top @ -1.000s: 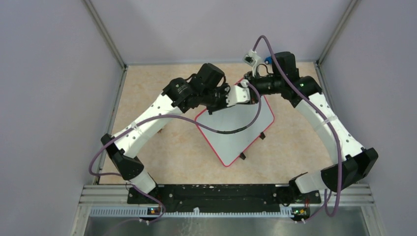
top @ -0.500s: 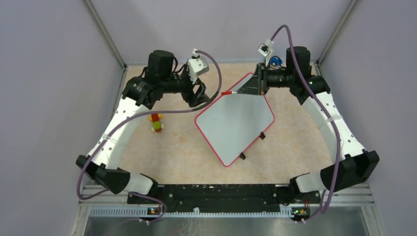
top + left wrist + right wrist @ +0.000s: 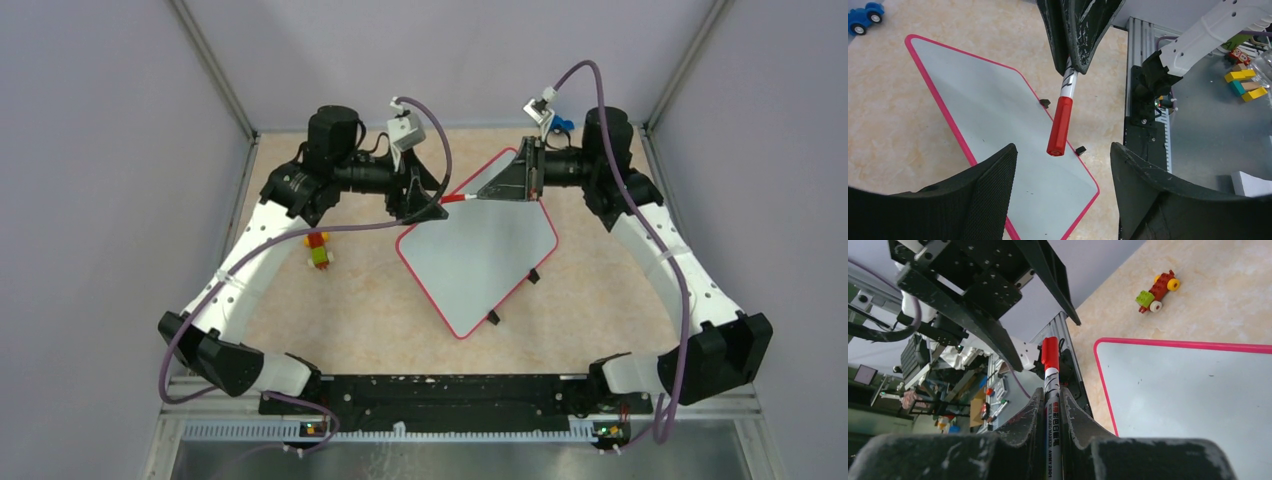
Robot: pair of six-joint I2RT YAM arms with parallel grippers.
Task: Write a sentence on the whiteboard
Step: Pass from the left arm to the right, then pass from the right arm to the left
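The whiteboard (image 3: 480,262) lies flat on the table, white with a red-pink frame. It shows only a few specks; no sentence is visible on it. My right gripper (image 3: 487,193) is shut on a capped whiteboard marker (image 3: 455,198) and holds it level above the board's far corner, red cap pointing left. In the right wrist view the marker (image 3: 1052,390) sits squeezed between the fingers. My left gripper (image 3: 432,207) is open and faces the cap. In the left wrist view the red cap (image 3: 1059,127) hangs just beyond my open left gripper (image 3: 1063,152), over the board (image 3: 993,110).
A red, green and yellow toy vehicle (image 3: 318,250) sits on the table left of the board; it also shows in the right wrist view (image 3: 1158,291). A blue toy car (image 3: 865,15) stands at the far side near the back wall. The board's black feet (image 3: 492,318) stick out.
The left arm swung away from the board's far corner to the left, uncovering the toy vehicle, then its open gripper neared the cap. The right gripper lifted the marker and levelled it.
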